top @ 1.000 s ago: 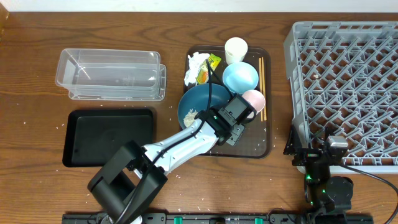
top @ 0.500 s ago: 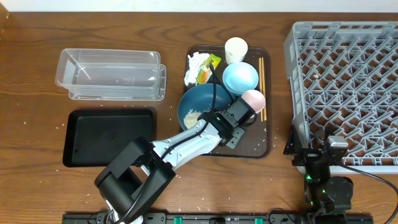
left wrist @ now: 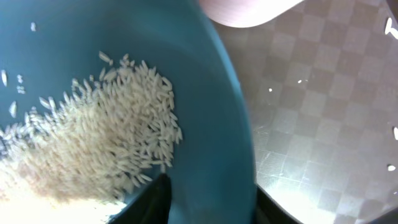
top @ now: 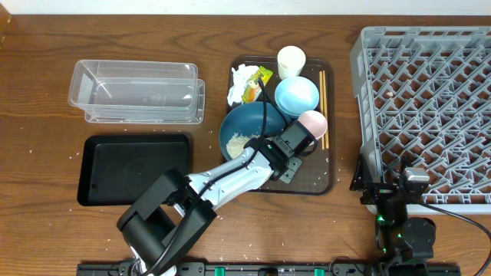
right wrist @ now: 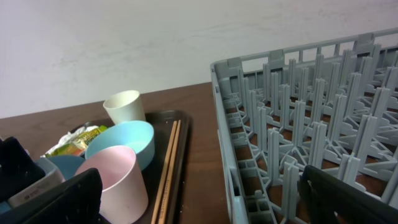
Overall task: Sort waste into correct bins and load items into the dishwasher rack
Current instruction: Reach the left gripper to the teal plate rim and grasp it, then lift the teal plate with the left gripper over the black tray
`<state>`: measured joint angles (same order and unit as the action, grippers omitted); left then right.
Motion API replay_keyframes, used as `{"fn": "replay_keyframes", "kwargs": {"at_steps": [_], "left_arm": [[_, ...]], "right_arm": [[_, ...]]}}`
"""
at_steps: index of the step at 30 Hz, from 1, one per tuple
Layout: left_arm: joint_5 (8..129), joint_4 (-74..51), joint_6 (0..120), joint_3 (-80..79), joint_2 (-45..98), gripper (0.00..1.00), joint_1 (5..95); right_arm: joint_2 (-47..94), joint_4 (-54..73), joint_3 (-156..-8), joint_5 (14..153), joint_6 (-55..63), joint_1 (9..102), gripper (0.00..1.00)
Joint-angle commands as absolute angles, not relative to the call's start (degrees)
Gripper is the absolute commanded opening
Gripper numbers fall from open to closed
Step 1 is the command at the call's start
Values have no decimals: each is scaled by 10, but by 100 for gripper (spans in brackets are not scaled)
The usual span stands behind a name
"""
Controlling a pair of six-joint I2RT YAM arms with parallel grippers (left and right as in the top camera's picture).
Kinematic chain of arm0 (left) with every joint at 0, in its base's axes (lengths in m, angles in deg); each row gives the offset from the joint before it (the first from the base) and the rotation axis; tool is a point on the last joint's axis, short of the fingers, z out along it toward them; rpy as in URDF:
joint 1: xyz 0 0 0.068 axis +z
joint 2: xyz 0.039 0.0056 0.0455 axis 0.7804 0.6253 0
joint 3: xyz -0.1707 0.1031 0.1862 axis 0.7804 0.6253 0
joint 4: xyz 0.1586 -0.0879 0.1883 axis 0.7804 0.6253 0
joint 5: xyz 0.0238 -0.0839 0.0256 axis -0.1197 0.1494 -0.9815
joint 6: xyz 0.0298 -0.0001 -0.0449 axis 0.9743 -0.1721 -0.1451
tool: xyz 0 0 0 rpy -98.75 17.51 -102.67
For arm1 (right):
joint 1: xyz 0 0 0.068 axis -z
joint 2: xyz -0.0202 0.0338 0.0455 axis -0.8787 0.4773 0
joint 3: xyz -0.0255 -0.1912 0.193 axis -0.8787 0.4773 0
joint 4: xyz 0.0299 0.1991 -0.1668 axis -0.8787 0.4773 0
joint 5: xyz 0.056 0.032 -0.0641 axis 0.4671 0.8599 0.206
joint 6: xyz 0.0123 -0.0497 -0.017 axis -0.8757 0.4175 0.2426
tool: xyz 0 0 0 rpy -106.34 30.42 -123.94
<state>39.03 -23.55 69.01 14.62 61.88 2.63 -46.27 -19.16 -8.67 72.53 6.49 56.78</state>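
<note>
As the left arm settles after its small slide of a second ago, the dark-blue dish [top: 247, 126] sits just where it was on the brown serving tray [top: 322, 182], the heap of rice [left wrist: 93, 137] undisturbed inside it. Now the wrist view: the left fingers [left wrist: 155, 200] straddle the dish's rim, one inside against the blue wall, the other just outside over the tray. Whether they have actually pinched that rim, I cannot tell. Nothing has moved in the last half second, so I judge the reach is finished and the grip is the step in hand. That rice wants tipping out before this dish goes anywhere near the rack. The pink cup [top: 312, 123] stands just beside the wrist, so any lift will need care. Further out, the black tray [top: 134, 170] and the clear tub [top: 138, 92] wait to the left on the worktop [top: 46, 115], no waste in either yet. Over at the grey rack [top: 430, 100] nothing is loaded, and the right fingers [right wrist: 62, 199] hang spread wide, idle.
</note>
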Motion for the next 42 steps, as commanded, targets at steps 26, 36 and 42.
{"fn": "replay_keyframes", "kwargs": {"at_steps": [26, 36, 42], "left_arm": [[381, -223, 694, 153, 519, 6, 27], [334, -212, 694, 153, 496, 6, 27], [334, -212, 694, 153, 476, 6, 27]], "right_arm": [[-466, -191, -85, 720, 73, 572, 99], [-466, -191, -85, 720, 73, 572, 99], [-466, -191, -85, 720, 73, 572, 99]]}}
